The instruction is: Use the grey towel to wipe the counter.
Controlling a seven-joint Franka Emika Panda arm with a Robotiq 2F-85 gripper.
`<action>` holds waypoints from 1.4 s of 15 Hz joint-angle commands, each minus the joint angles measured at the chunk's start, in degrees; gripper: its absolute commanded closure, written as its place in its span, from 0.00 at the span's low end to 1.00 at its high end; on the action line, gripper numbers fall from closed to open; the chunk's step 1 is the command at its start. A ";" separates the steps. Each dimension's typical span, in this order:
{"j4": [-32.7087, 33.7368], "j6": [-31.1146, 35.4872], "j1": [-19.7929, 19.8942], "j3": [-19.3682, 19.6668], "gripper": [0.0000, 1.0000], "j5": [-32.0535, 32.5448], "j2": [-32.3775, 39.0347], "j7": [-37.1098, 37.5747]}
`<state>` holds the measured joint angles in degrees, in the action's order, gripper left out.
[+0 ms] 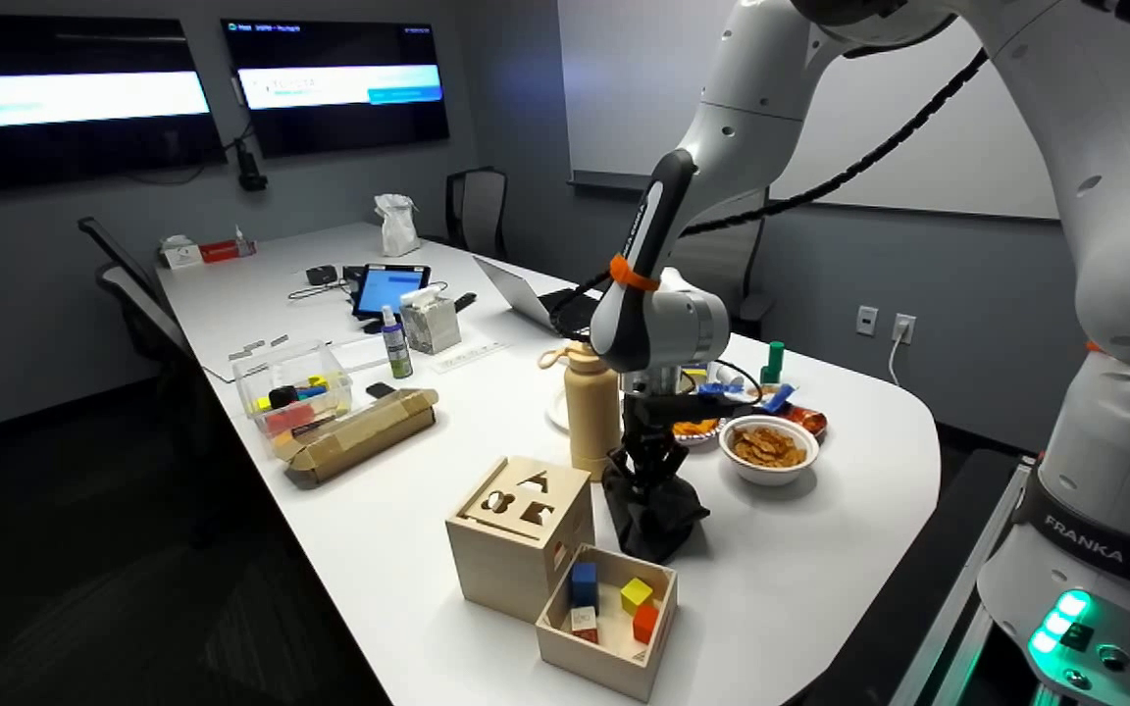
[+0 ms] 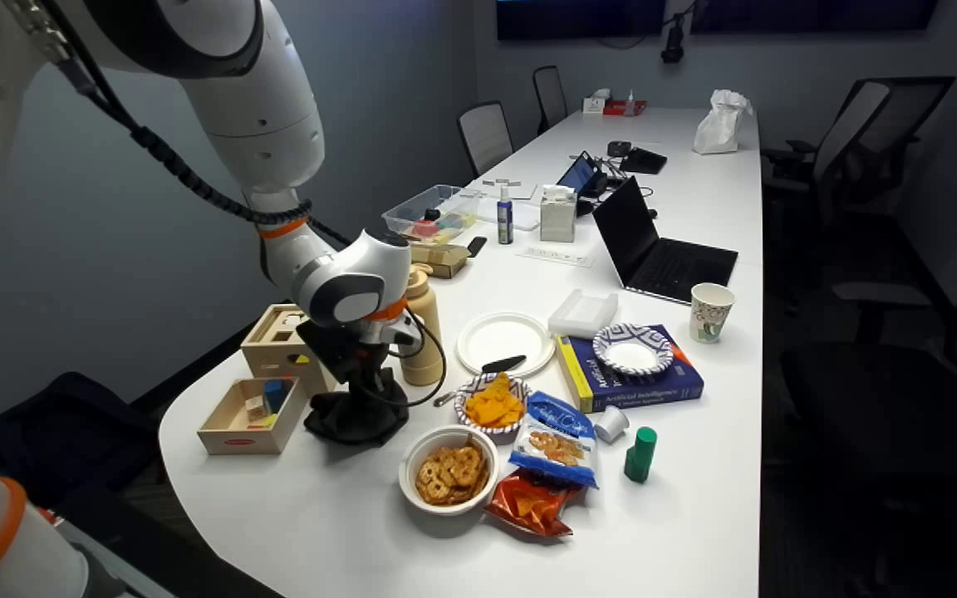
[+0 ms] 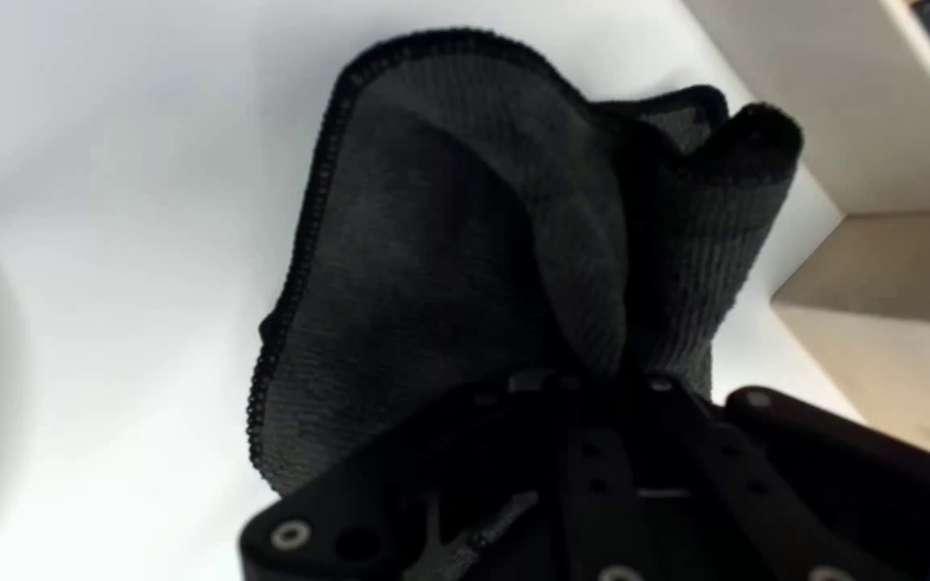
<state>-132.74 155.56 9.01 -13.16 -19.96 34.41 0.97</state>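
End effector [image 3: 606, 389], pinched closed on the grey towel [image 3: 425, 250], holds it on the desk [image 1: 751, 579] beside a wooden box [image 1: 501, 559]; wiping seems in hand, next needing a low, level sweep.

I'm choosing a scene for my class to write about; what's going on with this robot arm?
A Franka Panda arm has a dark grey towel pinched in its gripper, bunched on the white table. The towel lies between a wooden tray of coloured blocks and a bowl of pretzel crisps. It's likely meant for wiping, but these pictures can't show whether that has begun.
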 commanded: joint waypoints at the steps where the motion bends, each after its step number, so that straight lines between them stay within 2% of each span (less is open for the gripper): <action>1: -1.89 -8.11 3.59 -3.60 0.98 -3.39 -1.03 -6.91; 3: -2.66 -11.83 2.20 -1.95 0.98 -3.80 -0.34 -6.15; 5: -4.55 -12.79 0.59 0.35 0.98 -4.44 -0.29 -3.00; 9: -12.16 -7.56 0.75 4.02 0.98 -8.89 -3.52 1.63; 12: -16.39 -1.29 2.33 5.69 0.98 -12.89 -5.10 2.00; 14: -16.56 3.95 3.26 5.31 0.98 -15.63 -5.28 1.59; 17: -14.09 8.76 2.24 5.13 0.98 -15.97 -4.74 2.85; 21: -9.25 10.22 1.59 3.02 0.98 -14.30 -3.62 1.87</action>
<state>-144.80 165.19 11.60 -8.62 -34.47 30.76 3.06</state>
